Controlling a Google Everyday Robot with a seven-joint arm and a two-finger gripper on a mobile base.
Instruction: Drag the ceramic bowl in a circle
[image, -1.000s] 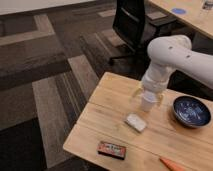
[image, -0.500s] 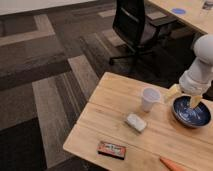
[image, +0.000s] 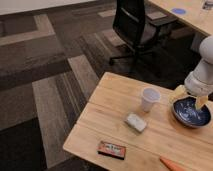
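The ceramic bowl (image: 191, 113) is a shallow dark blue bowl with a speckled blue inside, on the right part of the wooden table (image: 115, 95). My gripper (image: 190, 97) hangs from the white arm (image: 203, 70) over the bowl's far rim, with one yellowish finger (image: 178, 92) at the bowl's left rim and the other (image: 201, 101) inside it. The jaws stand apart, straddling the rim. A small white paper cup (image: 149, 99) stands left of the bowl.
A small whitish packet (image: 135, 122) lies in the table's middle. A red and black flat pack (image: 111, 149) lies near the front edge. An orange object (image: 172, 165) sits at the bottom right. A black office chair (image: 135, 27) stands behind the table.
The arm has swung right, from above the white cup to the bowl, and the gripper has come down to the bowl's rim. The bowl and cup have not visibly moved.
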